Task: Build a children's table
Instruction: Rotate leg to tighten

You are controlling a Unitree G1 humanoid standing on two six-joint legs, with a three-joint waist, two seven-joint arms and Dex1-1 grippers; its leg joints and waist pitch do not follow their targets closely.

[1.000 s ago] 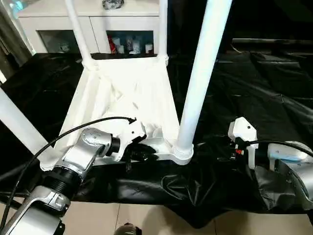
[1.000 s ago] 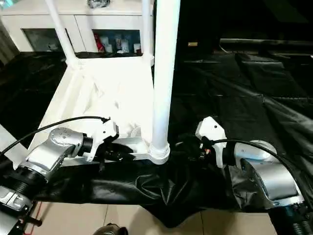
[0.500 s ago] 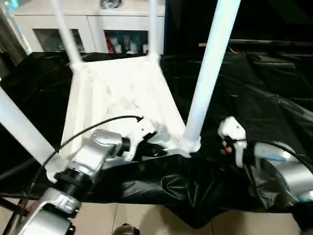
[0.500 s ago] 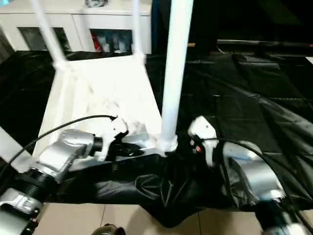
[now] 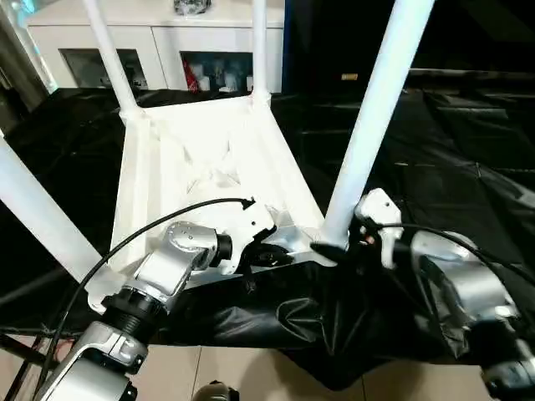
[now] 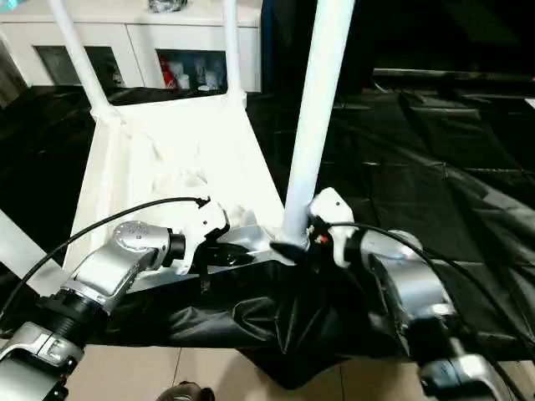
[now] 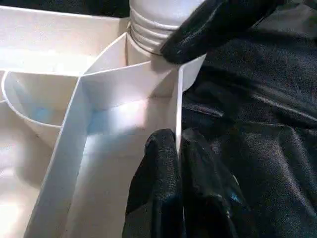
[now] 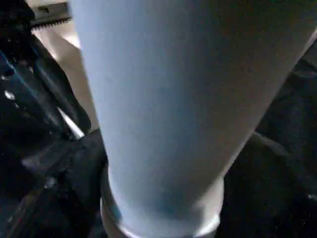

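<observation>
Tabletop (image 5: 209, 159) lies underside-up on the black-draped counter (image 5: 468, 142), all four legs standing in their sockets. Left claw (image 7: 177, 153) is clamped on the near rim; right claw (image 5: 328, 248), spread wide, sits at the near-right leg (image 5: 376, 117) base. Likely final seating left.

We are seeing the white ribbed plastic tabletop (image 5: 209, 167) glaring so brightly under overhead room light that its ribs are washing out toward the middle. The glossy black cloth on the desk (image 5: 468, 142) is soaking up light and staying dim, catching only thin sheen lines along its creases. The long white tapered tube leg (image 5: 376, 117) is taking on a cool bluish tint. In the right wrist view, this leg is looming close, out of focus and softly shaded. In the left wrist view, the black fingers (image 7: 158, 193) are rendering dark but fairly sharp.
</observation>
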